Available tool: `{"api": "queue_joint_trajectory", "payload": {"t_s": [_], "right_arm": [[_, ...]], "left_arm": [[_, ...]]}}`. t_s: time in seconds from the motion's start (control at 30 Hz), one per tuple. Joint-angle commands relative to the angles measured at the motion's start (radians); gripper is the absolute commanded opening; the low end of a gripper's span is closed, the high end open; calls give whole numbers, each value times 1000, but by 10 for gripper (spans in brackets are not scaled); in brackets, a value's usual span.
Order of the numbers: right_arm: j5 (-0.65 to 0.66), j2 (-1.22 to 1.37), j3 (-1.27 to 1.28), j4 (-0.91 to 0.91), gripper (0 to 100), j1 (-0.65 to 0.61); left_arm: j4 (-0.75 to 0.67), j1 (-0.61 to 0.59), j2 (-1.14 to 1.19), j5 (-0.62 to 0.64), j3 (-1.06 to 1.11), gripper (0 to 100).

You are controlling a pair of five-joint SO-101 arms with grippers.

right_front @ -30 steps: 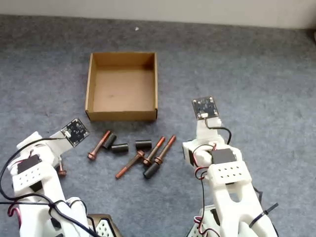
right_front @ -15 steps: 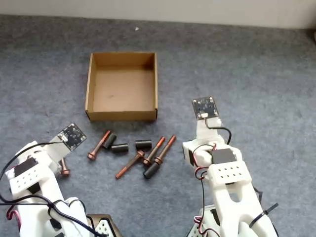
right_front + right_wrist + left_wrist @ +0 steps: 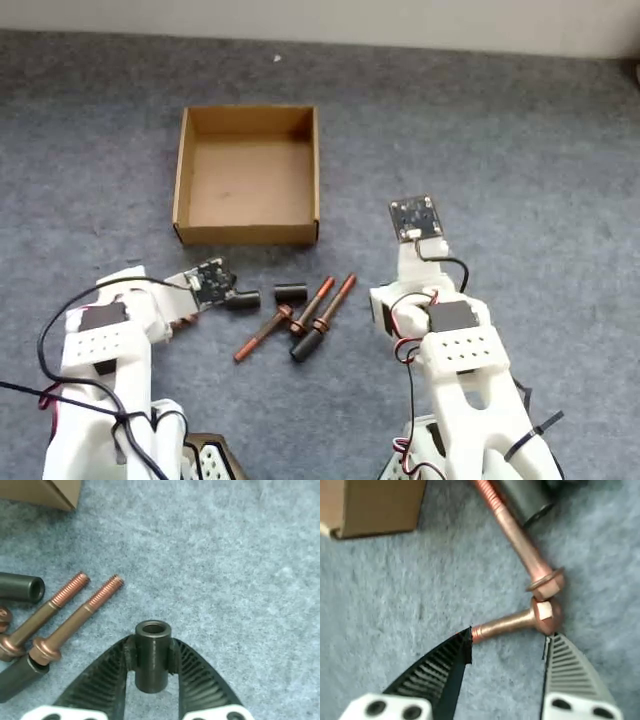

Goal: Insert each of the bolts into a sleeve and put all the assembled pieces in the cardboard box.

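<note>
The cardboard box (image 3: 248, 175) stands open on the grey carpet. In front of it lie copper bolts (image 3: 262, 335) (image 3: 335, 303) and dark sleeves (image 3: 290, 293) (image 3: 307, 345). My left gripper (image 3: 507, 640) is open and low over the carpet. A bolt (image 3: 512, 624) lies across the gap between its fingers, its head close to one fingertip (image 3: 555, 647). A second bolt (image 3: 517, 542) and a sleeve (image 3: 525, 495) lie just beyond. My right gripper (image 3: 152, 647) is shut on an upright dark sleeve (image 3: 152, 670), to the right of the pile.
The left arm (image 3: 105, 345) reaches in from the lower left, its wrist board over the left end of the pile. The right arm (image 3: 450, 345) stands at the lower right. Two bolts (image 3: 80, 620) and a sleeve (image 3: 20, 587) lie beside the right gripper.
The left arm has swung right and toward the pile, and its wrist now covers the leftmost bolt and sleeve. The right arm has not moved.
</note>
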Motion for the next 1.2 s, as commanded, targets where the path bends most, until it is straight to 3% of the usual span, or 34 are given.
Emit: {"api": "queue_joint_trajectory", "payload": {"t_s": [0.0, 0.43, 0.6, 0.8, 0.97, 1.17], "right_arm": [[0, -31, -7, -19, 5, 5], [0, -31, -7, -19, 5, 7], [0, -31, -7, -19, 5, 8], [0, -31, -5, -19, 5, 8], [0, -31, -5, -19, 5, 8], [0, -31, -5, -19, 5, 10]], "left_arm": [[6, 101, -4, -120, -8, 248], [11, 145, 33, -60, -73, 245], [18, 143, 254, 0, -208, 245], [219, 147, 530, 12, -443, 245], [265, 142, 651, 29, -549, 240], [278, 202, 665, 104, -541, 86]]}}
